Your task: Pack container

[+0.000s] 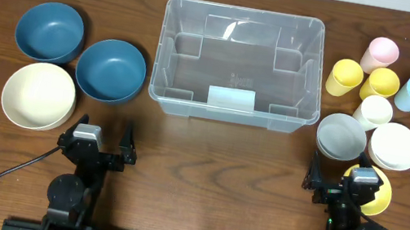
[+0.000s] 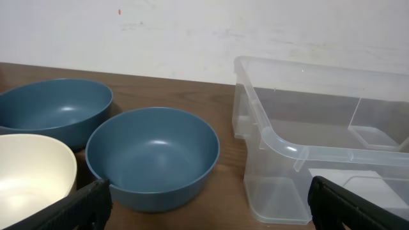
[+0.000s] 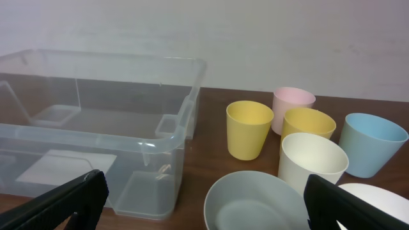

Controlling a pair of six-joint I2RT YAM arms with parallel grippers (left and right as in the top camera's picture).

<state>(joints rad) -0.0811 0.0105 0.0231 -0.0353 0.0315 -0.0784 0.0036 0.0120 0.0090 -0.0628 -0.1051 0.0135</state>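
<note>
Overhead: container [image 1: 246, 9] upper centre of worktop [image 1: 203, 181]. White label [image 1: 231, 98] at its lower edge, print too small to read. Left arm [image 1: 80, 163] lower left and right arm [image 1: 351, 211] lower right, both low at bottom edge. Left jaws, right jaws spread wide.

Left wrist: left jaws spread across bottom corners. Container [image 2: 332, 155] right, blue bowl [image 2: 152, 156] centre-left.

Right wrist: right jaws spread. Container [image 3: 115, 57] left, yellow cup [image 3: 249, 128] right of centre.

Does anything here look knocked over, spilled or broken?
Nothing stands out. The container sits square and empty, the bowls and cups beside it all stand upright, and nothing is spilled. Only the yellow bowl is partly hidden under the right arm.
</note>
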